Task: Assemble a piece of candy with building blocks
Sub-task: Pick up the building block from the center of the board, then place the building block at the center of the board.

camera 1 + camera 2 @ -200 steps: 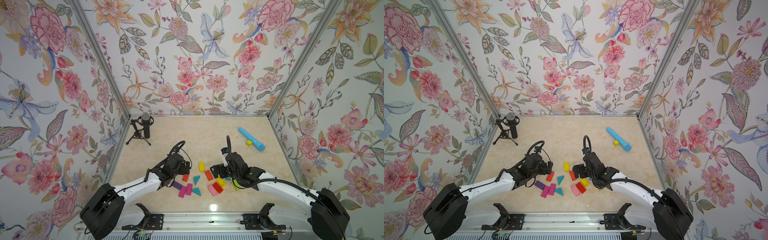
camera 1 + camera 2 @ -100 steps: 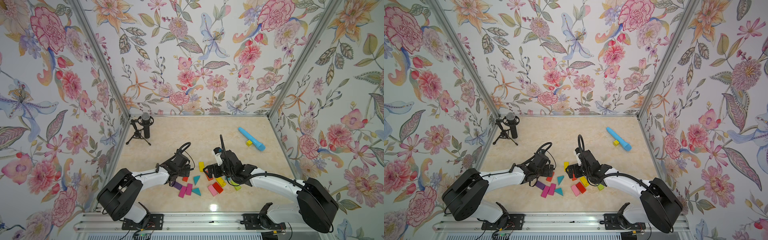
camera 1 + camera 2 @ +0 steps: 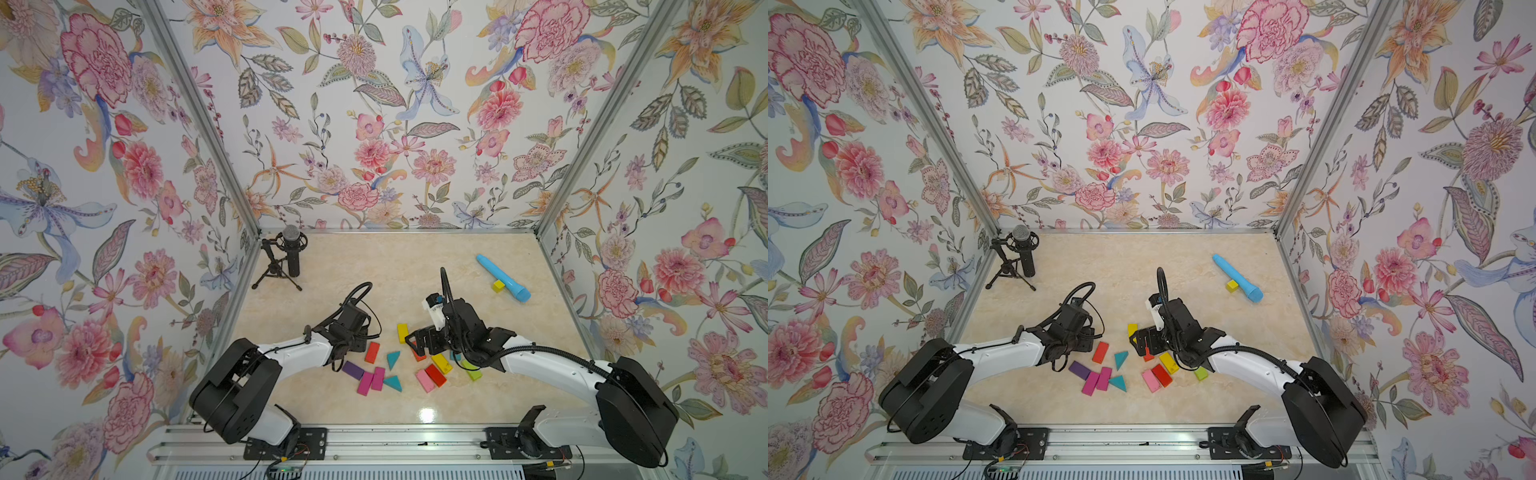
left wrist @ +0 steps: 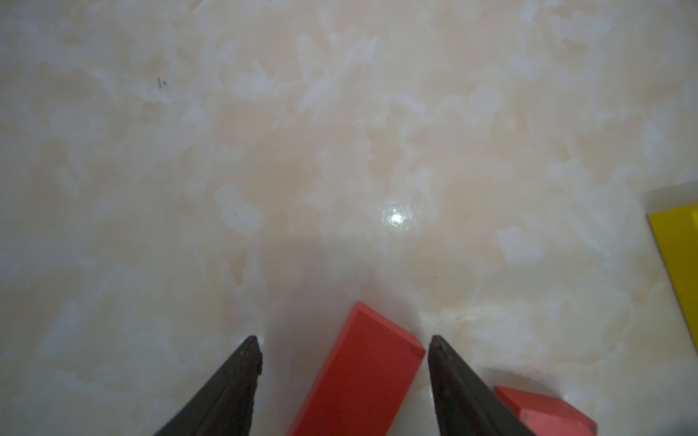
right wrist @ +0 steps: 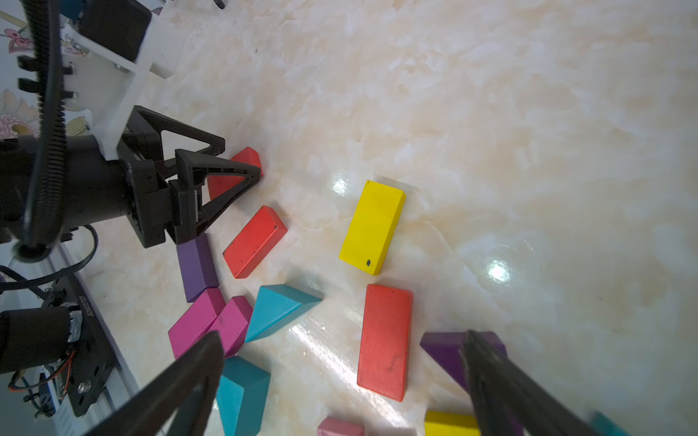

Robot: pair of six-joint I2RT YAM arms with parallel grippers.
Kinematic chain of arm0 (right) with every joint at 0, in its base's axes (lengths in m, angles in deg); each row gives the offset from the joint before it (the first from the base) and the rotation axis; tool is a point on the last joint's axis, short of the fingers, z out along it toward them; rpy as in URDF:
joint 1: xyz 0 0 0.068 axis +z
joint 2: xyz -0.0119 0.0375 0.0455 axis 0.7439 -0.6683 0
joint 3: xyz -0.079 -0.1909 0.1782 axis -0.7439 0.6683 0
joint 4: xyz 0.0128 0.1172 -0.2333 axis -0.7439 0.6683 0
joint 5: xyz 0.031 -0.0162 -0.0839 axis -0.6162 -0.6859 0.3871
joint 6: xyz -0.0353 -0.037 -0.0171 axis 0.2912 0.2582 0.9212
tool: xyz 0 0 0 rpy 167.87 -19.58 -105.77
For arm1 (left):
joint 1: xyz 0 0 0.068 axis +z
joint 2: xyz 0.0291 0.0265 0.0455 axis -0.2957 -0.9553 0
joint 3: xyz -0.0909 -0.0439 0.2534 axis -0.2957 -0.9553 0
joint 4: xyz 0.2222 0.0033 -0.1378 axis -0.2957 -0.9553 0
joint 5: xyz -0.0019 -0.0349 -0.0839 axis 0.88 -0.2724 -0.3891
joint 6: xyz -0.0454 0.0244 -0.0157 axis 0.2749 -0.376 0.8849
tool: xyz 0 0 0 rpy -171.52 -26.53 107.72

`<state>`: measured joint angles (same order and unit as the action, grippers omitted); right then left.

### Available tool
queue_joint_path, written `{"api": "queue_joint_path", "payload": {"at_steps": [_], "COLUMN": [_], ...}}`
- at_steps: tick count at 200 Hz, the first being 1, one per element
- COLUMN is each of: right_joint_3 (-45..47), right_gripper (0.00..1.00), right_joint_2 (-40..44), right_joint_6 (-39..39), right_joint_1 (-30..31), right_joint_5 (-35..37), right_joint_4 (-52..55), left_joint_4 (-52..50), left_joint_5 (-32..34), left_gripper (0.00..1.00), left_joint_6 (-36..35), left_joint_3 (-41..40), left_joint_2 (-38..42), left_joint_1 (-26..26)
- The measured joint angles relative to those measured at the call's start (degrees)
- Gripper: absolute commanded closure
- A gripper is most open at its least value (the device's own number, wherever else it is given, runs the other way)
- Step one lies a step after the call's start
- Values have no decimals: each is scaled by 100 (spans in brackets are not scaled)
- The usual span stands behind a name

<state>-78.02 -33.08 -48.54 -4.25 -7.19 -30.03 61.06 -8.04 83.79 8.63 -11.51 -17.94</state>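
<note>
The red brick (image 4: 362,377) lies flat on the marble-patterned table (image 4: 340,132), right between the fingertips of the left gripper (image 4: 343,345), so the left arm is the one on it. Taking the fingers' reach as twelve, the brick's long axis runs roughly from seven to one o'clock, a little askew, and the jaws straddle its short width. They stand partly apart: one tip is almost at the brick's corner, while bare table shows at the other, so nothing is clamped yet. Both top views hide this brick under the wrist. With the back wall at twelve, a second red brick (image 3: 372,352) sits just beside the gripper at about five o'clock, close outside one finger; I judge it the likeliest piece to get nudged. A purple brick (image 3: 352,369) lies near six, a teal wedge (image 3: 392,359) near four and a yellow brick (image 3: 402,332) at three. Beyond that, the right gripper (image 5: 342,339) gapes wide and empty over a third red brick (image 5: 385,339) and a purple wedge (image 5: 442,349).
</note>
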Motion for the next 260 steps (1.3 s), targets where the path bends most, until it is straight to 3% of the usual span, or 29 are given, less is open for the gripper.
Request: {"api": "queue_joint_path", "payload": {"at_steps": [68, 118, 149, 176, 208, 226, 260], "right_joint_3": [0, 0, 0, 0, 0, 2, 2], "right_gripper": [0, 0, 0, 0, 0, 0, 0], "right_joint_2": [400, 407, 505, 673, 793, 798, 798], "right_joint_6": [136, 232, 232, 232, 249, 273, 297], "right_joint_1": [-321, -498, -568, -675, -907, -970, -1029], "right_joint_5": [-46, -127, -122, -133, -129, -138, -188], "right_joint_4": [20, 61, 103, 101, 101, 105, 103], "left_joint_4": [-33, 203, 608, 796, 874, 935, 1012], "left_joint_5": [-46, -306, -326, -203, -59, 0, 2], "left_gripper": [76, 67, 77, 78, 74, 63, 32], "left_joint_6": [-225, 262, 918, 1303, 1480, 1530, 1574], "left_joint_3": [0, 555, 990, 1416, 1569, 1591, 1613], "left_joint_2": [-63, -590, -962, -1384, -1781, -1838, -1849], "left_joint_1": [0, 90, 210, 225, 225, 229, 229]}}
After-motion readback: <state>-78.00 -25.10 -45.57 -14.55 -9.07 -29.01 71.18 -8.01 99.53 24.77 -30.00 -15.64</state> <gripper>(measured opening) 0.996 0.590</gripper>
